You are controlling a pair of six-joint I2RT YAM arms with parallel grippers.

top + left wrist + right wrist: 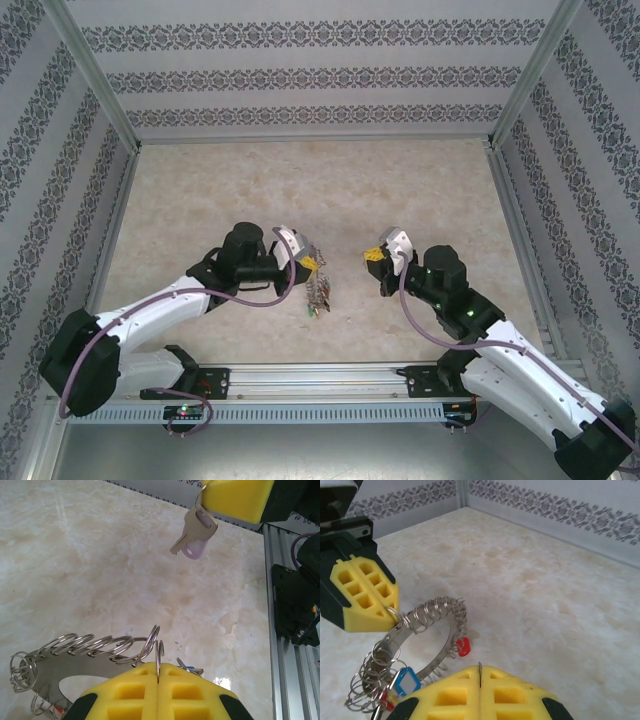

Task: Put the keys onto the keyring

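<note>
Since the left gripper (159, 670) is pinched shut on a rim loop of the keyring (60, 662) at mid-table, and the right gripper (480, 672) clamps the lilac key (193, 536) by its ring further right, bring that ring slowly, edge-on, to a free loop.

Keyring (45, 665) is shiny metal, key (192, 535) metal with plastic head, table (100, 555) glossy.

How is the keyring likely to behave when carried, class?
The keyring looks like stiff flat metal, so it probably won't flex. Held by one small loop in the left gripper, it would likely swing. Its blue key may dangle.
</note>
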